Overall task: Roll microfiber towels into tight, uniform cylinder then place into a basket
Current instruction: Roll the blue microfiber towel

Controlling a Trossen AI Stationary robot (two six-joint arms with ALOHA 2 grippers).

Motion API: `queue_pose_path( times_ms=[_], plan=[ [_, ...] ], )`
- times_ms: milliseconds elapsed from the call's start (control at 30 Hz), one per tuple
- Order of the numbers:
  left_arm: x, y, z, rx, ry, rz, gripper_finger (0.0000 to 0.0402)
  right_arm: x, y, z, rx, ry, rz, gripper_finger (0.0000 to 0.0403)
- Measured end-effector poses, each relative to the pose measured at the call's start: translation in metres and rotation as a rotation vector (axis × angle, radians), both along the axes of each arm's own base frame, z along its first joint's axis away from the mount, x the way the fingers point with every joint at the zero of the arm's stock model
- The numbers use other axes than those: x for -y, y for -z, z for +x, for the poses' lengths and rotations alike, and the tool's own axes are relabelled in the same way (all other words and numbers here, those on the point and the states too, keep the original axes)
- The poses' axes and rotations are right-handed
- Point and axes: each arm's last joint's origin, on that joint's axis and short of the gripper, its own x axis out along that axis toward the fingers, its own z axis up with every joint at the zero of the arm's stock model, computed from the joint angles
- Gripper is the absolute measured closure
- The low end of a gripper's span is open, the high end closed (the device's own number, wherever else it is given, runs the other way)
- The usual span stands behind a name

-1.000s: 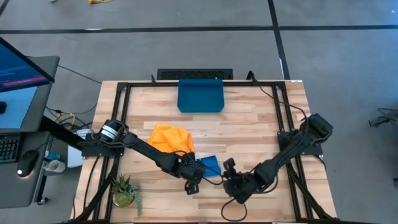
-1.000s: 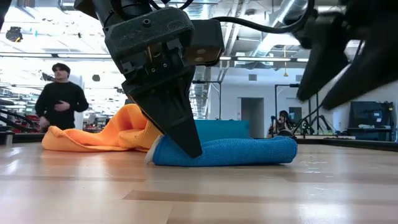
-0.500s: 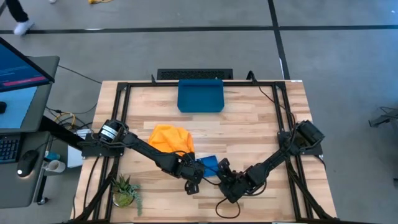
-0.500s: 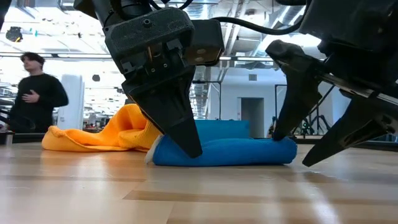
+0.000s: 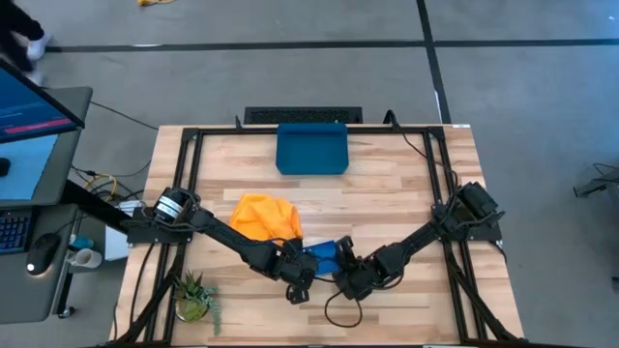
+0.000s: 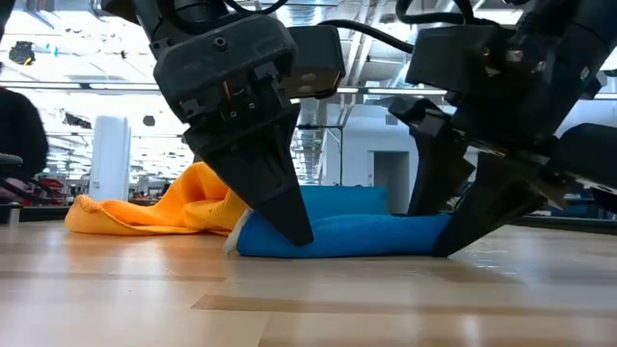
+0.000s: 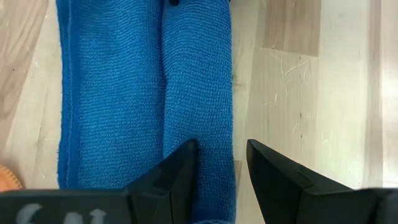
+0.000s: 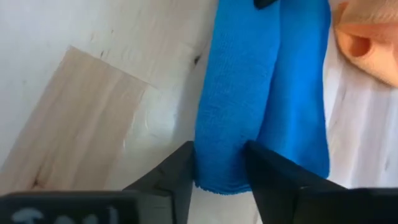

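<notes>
The blue towel (image 5: 327, 253) lies near the table's front middle, partly rolled. The roll (image 6: 347, 234) rests lengthwise on the wood, with a flat strip (image 7: 109, 93) beside it. My left gripper (image 5: 298, 280) is at the roll's left end and my right gripper (image 5: 343, 280) at its right end, each shut on it. The yellow-orange towel (image 5: 266, 215) lies crumpled just behind the blue one. The dark blue basket (image 5: 311, 148) stands at the far middle edge. My left gripper pinches the roll's left end (image 7: 208, 143) from above, pointing down. One finger (image 7: 177, 171) sits in the crease between roll and flat strip, the other (image 7: 267, 174) outside the roll. The roll lies on the table. My right gripper pinches the roll's right end (image 8: 221, 143) between its two fingers (image 8: 180, 168), coming slanting down from the table's right. The fingers lie along the roll, one on each long side. The roll rests on the table.
A small potted plant (image 5: 193, 295) stands at the near left corner. A black bar (image 5: 302, 115) lies just beyond the basket. A monitor (image 5: 34, 116) stands off the table's left. A person (image 6: 14, 145) passes in the room behind. Bare wood lies to the right.
My right gripper has moved toward the table's left and down to the blue roll's right end, and its fingers are now around that end. My left gripper and the roll have stayed in place. The person behind has walked off to the left.
</notes>
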Motion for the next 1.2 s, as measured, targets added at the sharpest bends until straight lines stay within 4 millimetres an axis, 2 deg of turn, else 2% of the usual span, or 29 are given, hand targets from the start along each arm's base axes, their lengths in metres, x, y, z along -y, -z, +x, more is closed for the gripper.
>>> queue_pose_path(
  times_ms=[267, 433, 567, 767, 967, 1200],
  plan=[
    [0.007, -0.005, 0.001, 0.017, 0.031, 0.038, 0.0262, 0.011, -0.001, 0.007, -0.024, 0.154, 0.168, 0.0329],
    [0.018, -0.013, 0.003, 0.032, 0.080, 0.085, 0.0262, 0.020, -0.002, 0.011, -0.065, 0.226, 0.293, 0.0384],
    [0.031, -0.024, -0.001, 0.019, 0.091, 0.180, 0.0262, 0.023, -0.002, 0.014, -0.111, 0.274, 0.412, 0.0381],
    [0.052, -0.042, -0.011, 0.058, 0.084, 0.374, 0.0262, 0.017, -0.002, 0.015, -0.186, 0.304, 0.601, 0.0371],
    [0.074, -0.043, -0.025, 0.082, 0.217, 0.490, 0.0262, 0.010, -0.003, 0.019, -0.230, 0.328, 0.789, 0.0383],
    [0.080, -0.036, -0.029, 0.084, 0.352, 0.510, 0.0262, 0.008, -0.005, 0.023, -0.219, 0.368, 0.889, 0.0374]
  ],
)
